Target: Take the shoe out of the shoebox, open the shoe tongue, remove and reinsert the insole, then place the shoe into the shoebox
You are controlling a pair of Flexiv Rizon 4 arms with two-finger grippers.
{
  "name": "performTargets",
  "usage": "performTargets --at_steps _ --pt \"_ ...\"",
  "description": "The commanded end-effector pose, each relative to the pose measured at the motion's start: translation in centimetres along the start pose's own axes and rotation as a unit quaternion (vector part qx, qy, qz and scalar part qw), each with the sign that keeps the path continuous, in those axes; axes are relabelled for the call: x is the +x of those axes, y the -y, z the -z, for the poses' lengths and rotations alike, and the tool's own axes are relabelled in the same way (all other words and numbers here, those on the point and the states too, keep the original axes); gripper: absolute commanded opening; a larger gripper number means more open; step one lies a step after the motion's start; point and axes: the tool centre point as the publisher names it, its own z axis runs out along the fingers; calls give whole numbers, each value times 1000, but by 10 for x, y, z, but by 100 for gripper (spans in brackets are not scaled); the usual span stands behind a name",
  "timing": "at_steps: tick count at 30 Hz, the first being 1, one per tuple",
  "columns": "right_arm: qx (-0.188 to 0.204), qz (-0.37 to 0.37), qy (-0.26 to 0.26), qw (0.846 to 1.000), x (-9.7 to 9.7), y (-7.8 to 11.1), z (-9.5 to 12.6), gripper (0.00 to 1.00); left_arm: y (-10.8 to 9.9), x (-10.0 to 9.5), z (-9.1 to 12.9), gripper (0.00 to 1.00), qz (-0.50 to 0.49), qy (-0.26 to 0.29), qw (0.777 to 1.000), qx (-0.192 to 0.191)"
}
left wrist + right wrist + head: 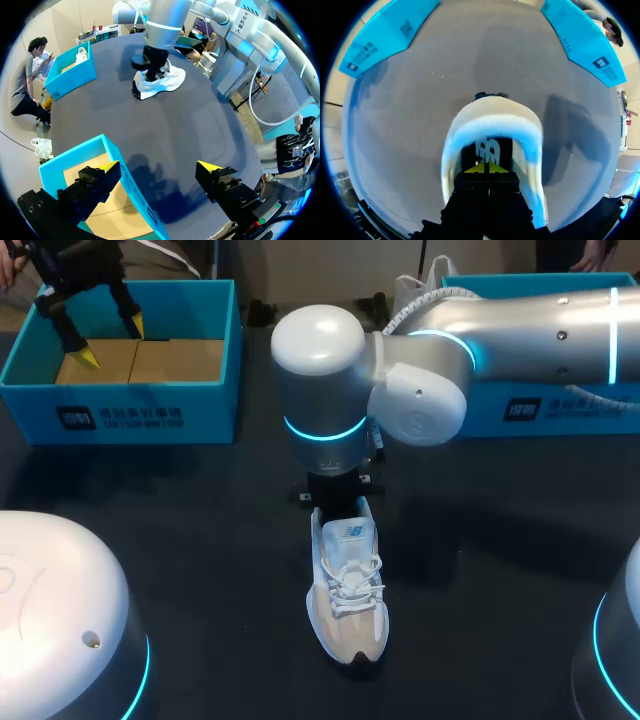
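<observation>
A white and beige sneaker [347, 600] stands on the dark table, toe toward the front edge. My right arm [420, 390] reaches across from the right and its wrist hangs straight over the heel, hiding the fingers in the head view. In the right wrist view the right gripper [485, 167] is shut, its yellow tips together down inside the opening of the shoe [492, 115], just behind the tongue's logo. I cannot see whether anything thin is pinched. My left gripper [112, 342] hangs open over the blue shoebox [120, 390] at the back left, holding nothing.
A brown cardboard liner [160, 360] covers the floor of the left box. A second blue box [560, 405] sits at the back right, behind my right arm. In the left wrist view the left gripper [157, 167] straddles the box's lettered side wall.
</observation>
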Motion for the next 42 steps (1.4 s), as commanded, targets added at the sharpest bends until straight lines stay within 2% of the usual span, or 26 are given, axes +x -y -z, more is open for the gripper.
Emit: performTargets --at_steps 1,4,10,11,12,15,16,17,33,42 --pt "-3 3 3 1000 -6 7 25 0 0 0 0 100 0 0 1000 -2" --pt "7 10 8 1000 -11 13 31 0 0 0 0 100 0 0 1000 -2" --pt "18 24 13 999 -18 16 29 0 0 0 0 100 0 0 1000 -2" --pt "21 25 12 999 -18 16 29 5 0 0 0 100 0 0 1000 -2" --pt "20 26 9 999 -18 16 29 13 0 0 0 100 0 0 1000 -2" --pt "23 28 2 999 -17 18 30 55 0 0 0 100 0 0 1000 -2" --pt "23 30 -3 999 -16 18 30 86 0 0 0 100 0 0 1000 -2" --pt "24 30 -2 999 -15 19 29 100 0 0 0 100 0 0 1000 -2" --pt "26 28 -1 999 -10 27 31 100 0 0 0 100 0 0 1000 -2" --pt "23 18 -3 1000 -7 38 37 100 0 0 0 100 0 0 1000 -2"
